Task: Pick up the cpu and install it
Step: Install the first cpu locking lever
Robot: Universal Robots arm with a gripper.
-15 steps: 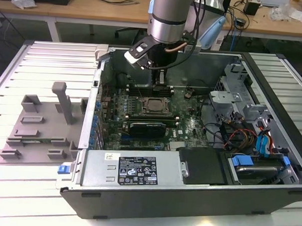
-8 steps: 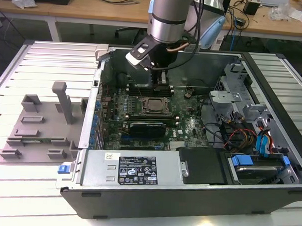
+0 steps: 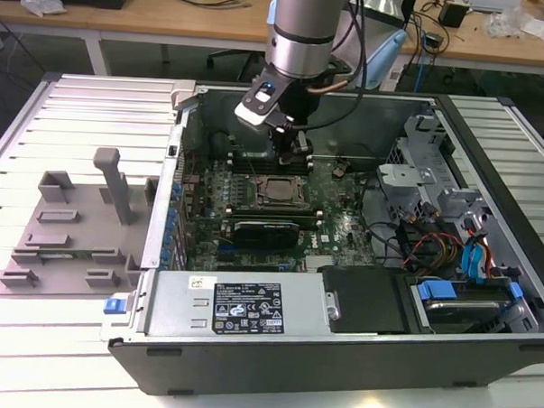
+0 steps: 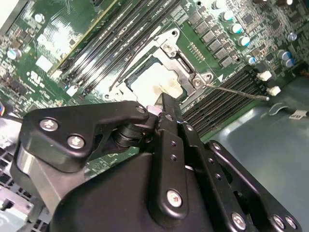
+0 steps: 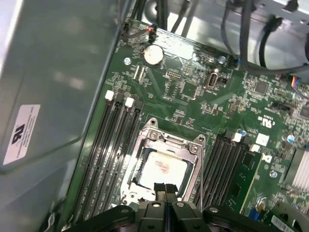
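The cpu (image 5: 161,169), a small square chip with a pale silver top, lies flat inside the black metal-edged socket frame (image 5: 150,136) on the green motherboard. It also shows in the second wrist view as the cpu (image 4: 153,81). In the exterior view the socket (image 3: 274,191) sits mid-board inside the open computer case. My gripper (image 3: 290,152) hangs just above the socket's far edge. Its two black fingertips (image 5: 161,189) are pressed together with nothing between them, hovering over the chip's near edge. A thin metal lever (image 4: 236,92) sticks out beside the socket.
Memory slots (image 5: 108,145) flank the socket on both sides. The case walls (image 3: 249,307) surround the board. A drive cage and cables (image 3: 451,230) fill the exterior view's right. A grey fixture tray with upright posts (image 3: 81,223) stands on the slatted table at the exterior view's left.
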